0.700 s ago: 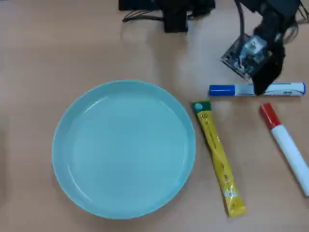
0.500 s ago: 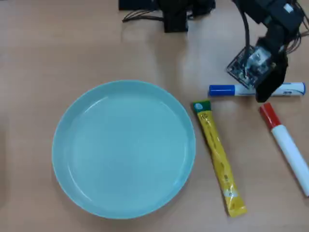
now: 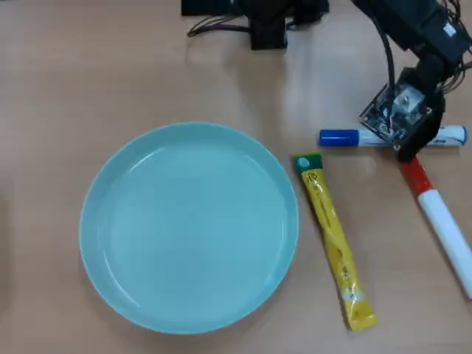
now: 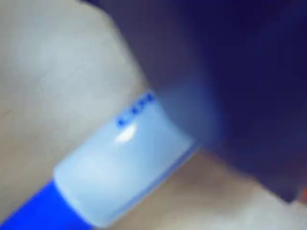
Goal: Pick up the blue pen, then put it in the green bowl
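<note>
The blue pen (image 3: 339, 137) lies flat on the table at the right of the overhead view, blue cap to the left, blue end tip to the right. My gripper (image 3: 407, 147) is down over the middle of its white barrel and hides it there. In the wrist view the pen (image 4: 124, 163) crosses the lower left of the frame, blurred, with one dark jaw across the barrel. The other jaw does not show, so I cannot tell if the grip is closed. The green bowl (image 3: 110, 221), wide, shallow and empty, lies left of centre.
A thicker red-capped white marker (image 3: 442, 221) lies just below the gripper, running to the lower right. A yellow sachet (image 3: 335, 243) lies between the bowl and the pens. The arm's base and cables (image 3: 267, 29) are at the top edge.
</note>
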Controlling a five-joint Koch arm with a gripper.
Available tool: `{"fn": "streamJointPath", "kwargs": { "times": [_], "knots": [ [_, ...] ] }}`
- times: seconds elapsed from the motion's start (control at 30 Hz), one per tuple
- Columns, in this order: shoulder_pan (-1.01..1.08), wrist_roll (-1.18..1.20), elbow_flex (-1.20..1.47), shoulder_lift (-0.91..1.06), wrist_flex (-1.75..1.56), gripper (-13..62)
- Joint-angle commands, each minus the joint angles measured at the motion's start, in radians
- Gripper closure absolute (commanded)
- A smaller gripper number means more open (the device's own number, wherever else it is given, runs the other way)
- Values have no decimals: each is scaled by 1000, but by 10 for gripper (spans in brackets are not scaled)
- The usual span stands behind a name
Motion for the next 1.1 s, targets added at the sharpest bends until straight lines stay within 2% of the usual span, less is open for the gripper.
{"fn": "streamJointPath", "kwargs": {
  "times": [0.0,0.27,0.33,0.43,0.7,1.07],
  "knots": [
    [-12,8,-72,12,-17,134],
    [-17,5,-34,-29,-18,138],
    [-14,3,-20,-29,-21,161],
    [-12,2,-12,-29,-37,242],
    [-6,-2,-9,-31,-43,572],
    [-2,0,38,-26,-28,572]
  ]
}}
